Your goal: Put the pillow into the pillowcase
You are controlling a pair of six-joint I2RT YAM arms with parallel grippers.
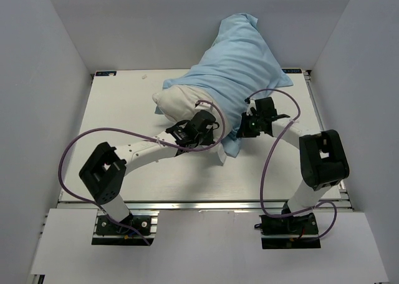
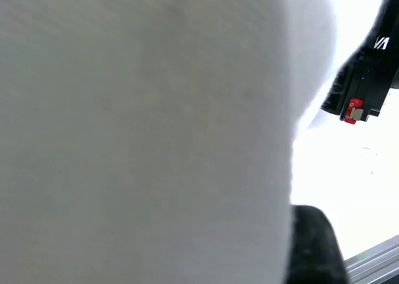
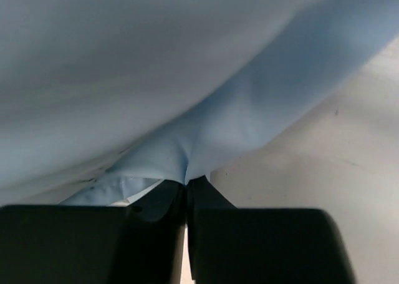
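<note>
Two tools work the open end. From above, the light blue pillowcase point(image 1: 240, 59) covers most of the pillow point(image 1: 177, 103) at the table's point(image 1: 124, 109) far edge; the white end pokes out leftward. The left tool point(image 1: 187, 133) is at that bare end, the right tool point(image 1: 250, 125) at the near hem.

In the left wrist view, pillow cloth fills most of the picture, so you cannot tell whether that tool grips.

In the right wrist view, the fingers are pressed together, pinching a fold of hem.

Expect limp, light cloth and a soft, bulky pillow. Hold the hem edge.
</note>
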